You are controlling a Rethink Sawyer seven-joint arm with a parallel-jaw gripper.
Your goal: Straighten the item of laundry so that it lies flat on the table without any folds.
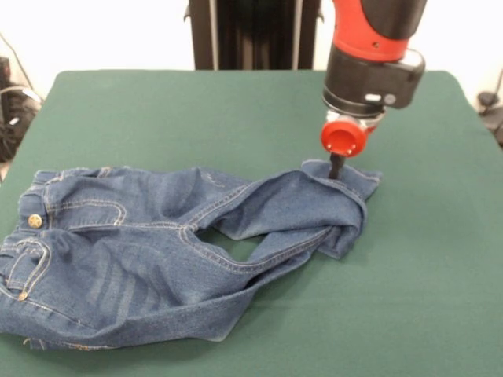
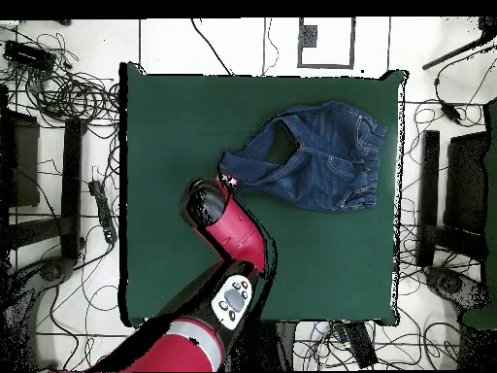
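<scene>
So the jeans (image 1: 157, 243) are lying on the green worktop (image 1: 236, 110), waistband flat-ish toward one edge, but the legs bunch together and the cuffs are folded over. The gripper (image 1: 336, 169) is planted right at that cuff end; can't tell if it's pinching the cloth or just touching. I'd drag the cuff straight away from the waistband, low and slow, then split the legs apart. Nothing else on the worktop, only cables (image 2: 78, 92) on the floor.
</scene>
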